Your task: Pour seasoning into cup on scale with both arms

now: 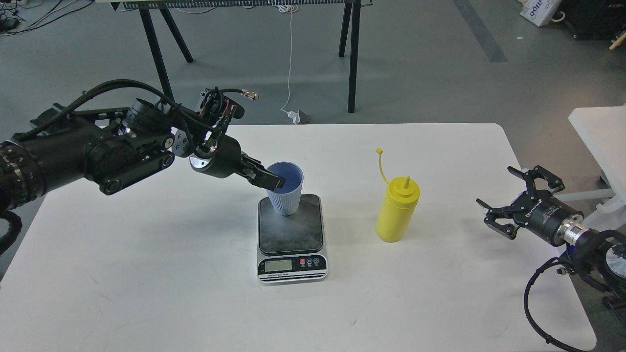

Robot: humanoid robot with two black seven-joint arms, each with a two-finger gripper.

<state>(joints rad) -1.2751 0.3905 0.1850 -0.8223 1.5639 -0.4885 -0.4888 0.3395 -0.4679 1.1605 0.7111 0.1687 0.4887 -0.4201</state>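
Note:
The light blue ribbed cup [286,196] stands nearly upright at the back left of the scale's dark platform [292,233]. My left gripper [272,181] is shut on the cup's near rim, one finger inside and one outside. The yellow squeeze bottle [396,211] stands upright on the white table to the right of the scale, its cap strap sticking up to the left. My right gripper [508,203] is open and empty at the table's right edge, well apart from the bottle.
The white table [195,293] ends just right of my right gripper. A second white surface [601,132] stands at the far right. Black trestle legs [352,58] and a hanging white cable [289,63] are behind the table.

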